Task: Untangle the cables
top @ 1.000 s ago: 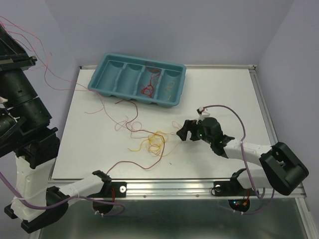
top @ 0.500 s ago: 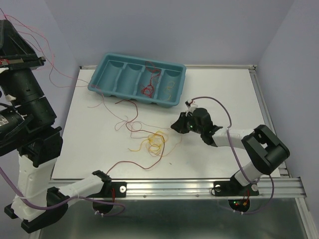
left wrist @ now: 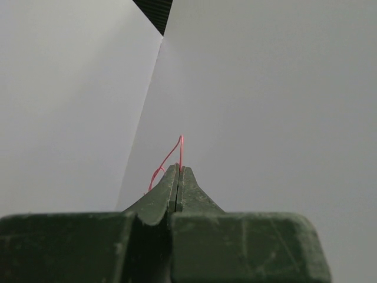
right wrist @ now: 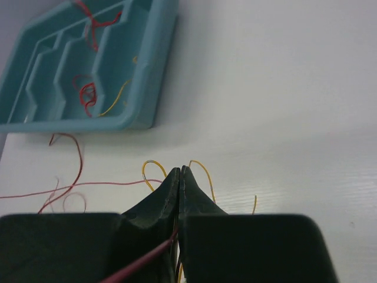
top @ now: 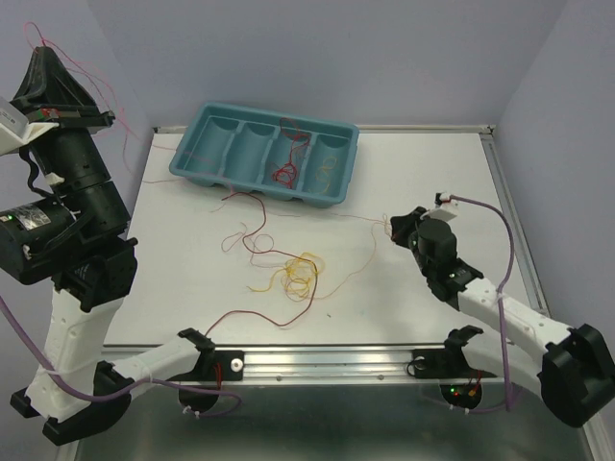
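A loose tangle of yellow and orange cables (top: 298,274) lies mid-table, with red strands (top: 252,235) curling off toward the tray. My left gripper (top: 43,53) is raised high at the far left, shut on a thin red cable (left wrist: 181,153) that loops out above its tips (left wrist: 178,168). My right gripper (top: 396,226) sits low over the table to the right of the tangle. Its jaws (right wrist: 179,170) are shut on a yellow cable (right wrist: 203,174) and a dark red one (right wrist: 141,262).
A teal compartment tray (top: 252,189) stands at the back left, holding red cables (top: 285,173) and a yellow one. In the right wrist view the tray (right wrist: 141,118) lies ahead to the left. Another red cable (top: 255,315) trails to the front edge.
My right gripper has shut on cables near the tangle and pulled back to the right with them. The left arm has swung inward, still holding its red cable high.
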{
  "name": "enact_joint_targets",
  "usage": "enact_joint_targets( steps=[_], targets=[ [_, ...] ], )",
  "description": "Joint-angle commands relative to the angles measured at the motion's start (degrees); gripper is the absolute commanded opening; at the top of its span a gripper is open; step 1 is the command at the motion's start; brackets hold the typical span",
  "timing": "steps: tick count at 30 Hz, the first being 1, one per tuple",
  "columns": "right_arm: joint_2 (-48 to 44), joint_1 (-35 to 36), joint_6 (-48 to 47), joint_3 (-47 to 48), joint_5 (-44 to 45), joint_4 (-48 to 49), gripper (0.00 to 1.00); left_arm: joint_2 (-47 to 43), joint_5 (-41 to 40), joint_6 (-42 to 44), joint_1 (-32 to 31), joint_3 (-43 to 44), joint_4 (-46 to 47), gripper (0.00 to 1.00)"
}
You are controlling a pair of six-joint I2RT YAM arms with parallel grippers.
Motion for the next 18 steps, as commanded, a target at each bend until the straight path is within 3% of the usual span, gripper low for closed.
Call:
enact_joint_targets(
  steps=[1, 2, 4, 5, 9, 15, 18],
  targets=[
    [-10.0, -0.7, 3.6, -3.9, 16.1, -5.9, 0.04, -0.8, -0.8, 1.2, 0.1, -0.9, 4.1, 0.00],
    [-11.8, -0.6, 3.4, -4.4, 16.5, -6.1, 0.04, -0.8, -0.5, 0.9, 0.1, -1.0, 4.1, 0.00],
    [-15.1, -0.6, 1.6, -5.2, 14.7, -6.0, 0.42, -1.2, 0.4, -0.7, 0.1, -1.5, 3.5, 0.00],
    [-17.4, -0.6, 0.6, -5.2, 13.3, -6.0, 0.67, -1.5, 1.2, -1.8, 0.1, -1.6, 2.6, 0.00],
    [-20.4, -0.6, -6.3, -5.3, 1.0, -2.4, 1.00, -2.2, 8.2, -8.5, 0.1, -0.9, -5.1, 0.00],
    [-16.9, -0.5, -13.7, -2.0, -32.7, 6.6, 1.00, -1.6, 17.5, -17.3, 0.1, 0.5, -15.6, 0.00],
    [-9.8, -0.1, -14.8, 2.6, -42.7, 7.8, 1.00, -1.2, 20.6, -20.1, 0.1, 1.4, -18.3, 0.00]
  ],
)
